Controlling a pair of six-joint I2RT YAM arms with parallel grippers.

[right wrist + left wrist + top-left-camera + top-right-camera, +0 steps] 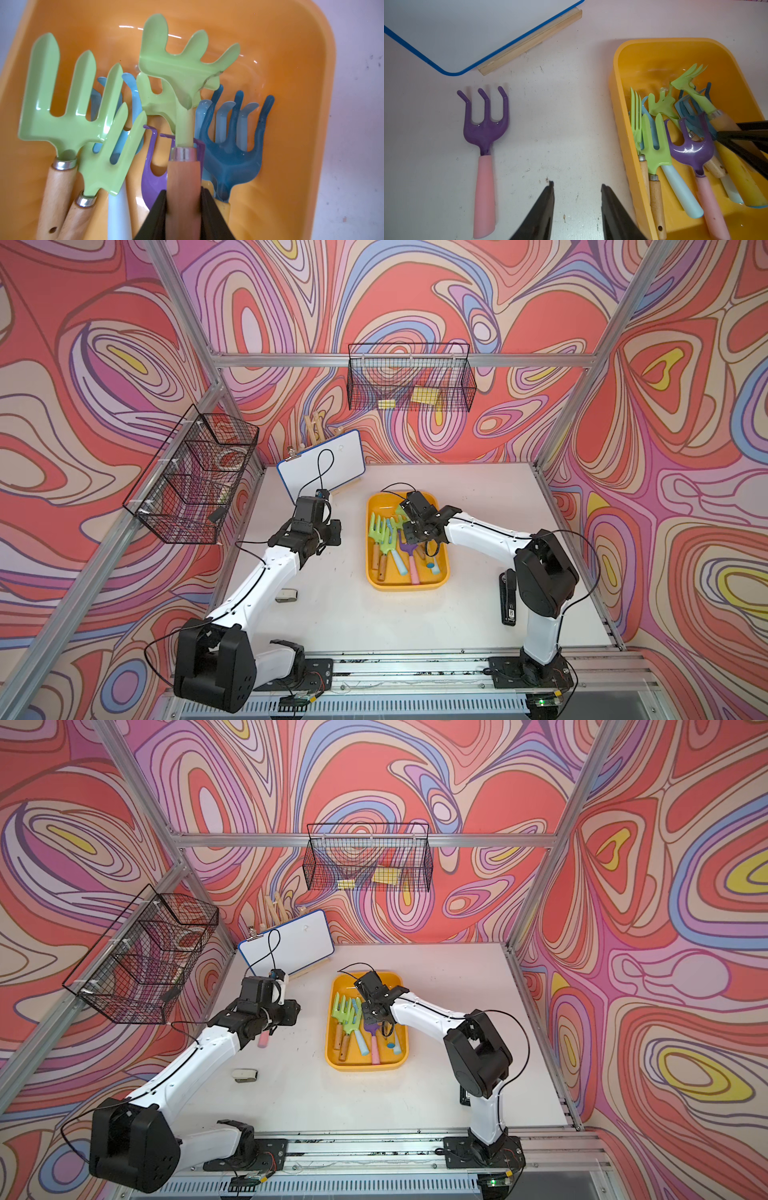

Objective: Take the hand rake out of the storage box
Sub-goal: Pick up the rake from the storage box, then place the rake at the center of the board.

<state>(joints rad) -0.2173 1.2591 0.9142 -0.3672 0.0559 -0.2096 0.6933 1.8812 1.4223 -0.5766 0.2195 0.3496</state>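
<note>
- The storage box (407, 587) sits on the tabletop (478, 497) between the two arms, nearer the right arm (482, 533).
- The right jaws reach down into the box. In the right wrist view they are pressed against both sides of the wooden handle of a green hand rake (182, 62), gripping it just behind the metal collar.
- That rake's head (689, 83) is tilted up over the other rake heads and is inside the box's outline.
- Under and beside it in the box lie two more green rakes (62, 116) with wooden handles, against the wall toward the left arm. A purple rake with a pink handle (691, 151), a dark blue rake (232, 162) and pale blue ones lie there too.
- The left jaws hang over bare tabletop just outside the box, on the left arm's side. They stand partly apart with nothing between them.
- A second purple rake (483, 128) with a pink handle lies flat on the tabletop, well apart from the box on that same side.
- A whiteboard (320, 464) leans on a wooden stand beyond the box's far corner, toward the left arm.
- A black stapler (508, 601) lies on the tabletop on the box's other side, near the right arm's base.
</note>
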